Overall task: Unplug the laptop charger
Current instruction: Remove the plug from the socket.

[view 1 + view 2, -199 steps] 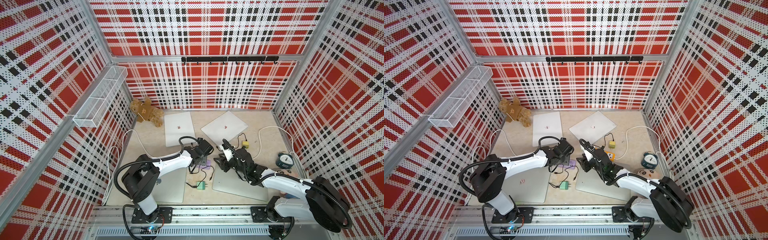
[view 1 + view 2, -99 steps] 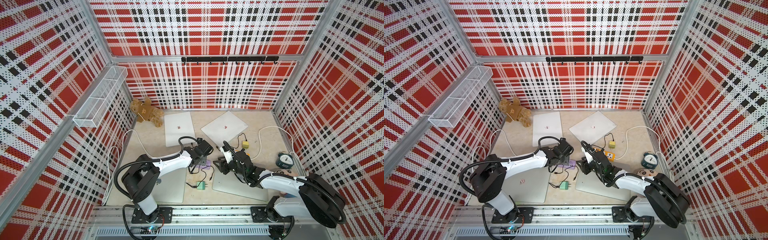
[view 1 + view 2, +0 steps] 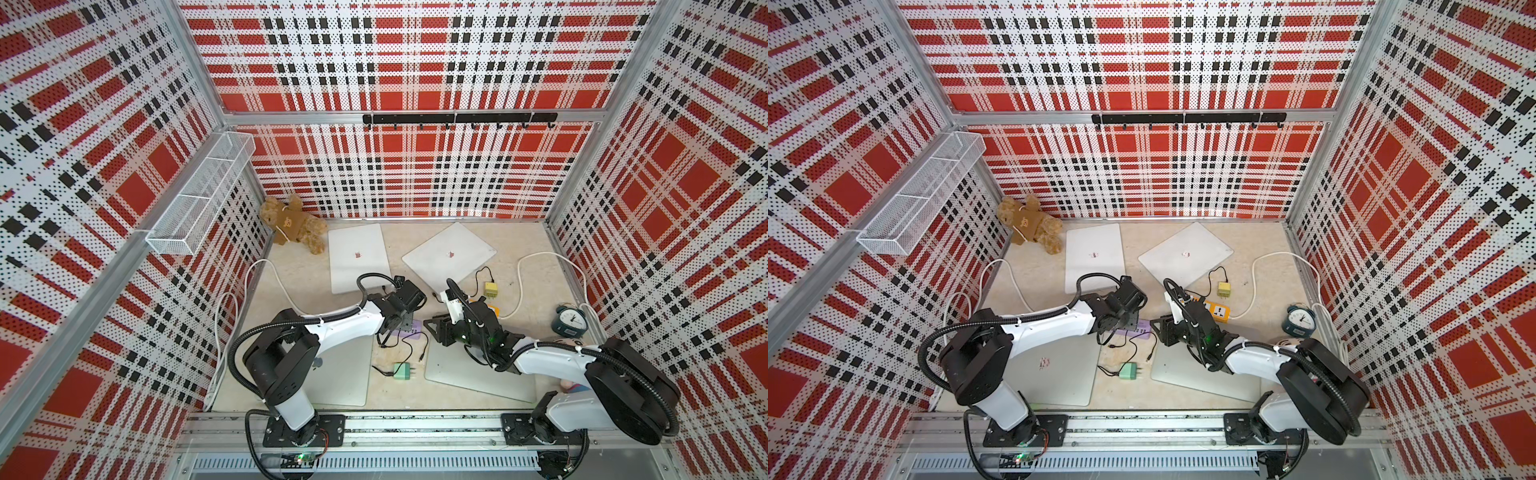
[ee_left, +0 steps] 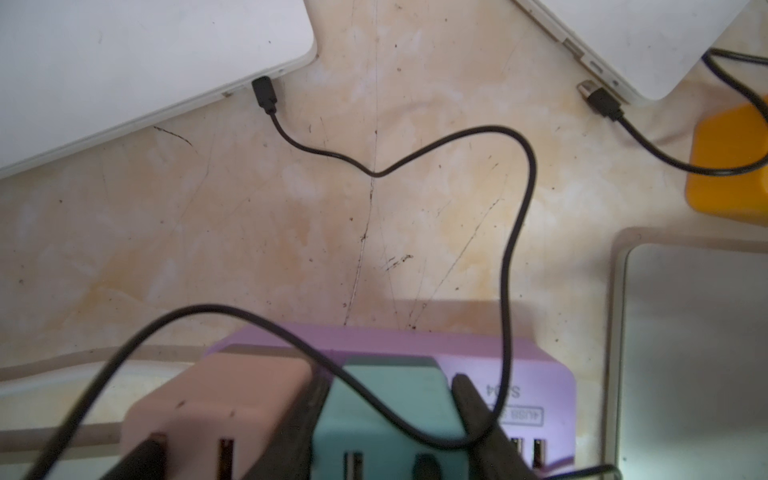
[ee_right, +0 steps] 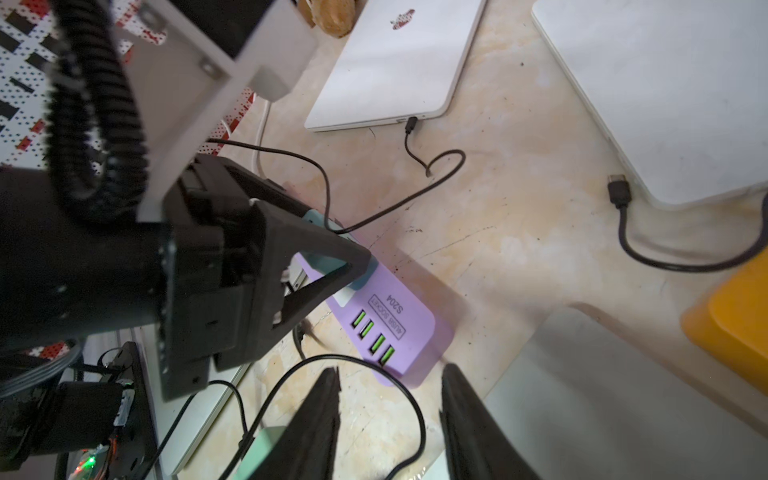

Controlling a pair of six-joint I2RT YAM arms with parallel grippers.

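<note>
In both top views the left gripper (image 3: 400,326) is down on the purple power strip (image 3: 1144,327), mid-frame. Left wrist: its jaws pinch the teal charger (image 4: 386,415), plugged in, bottom centre. Right wrist: the right gripper (image 5: 390,419) is spread apart and empty, at the bottom edge.

White-shelled left arm (image 3: 345,324) and right arm (image 3: 557,357) — black joints (image 3: 282,365), ribbed black cable hoses (image 5: 95,124)
</note>
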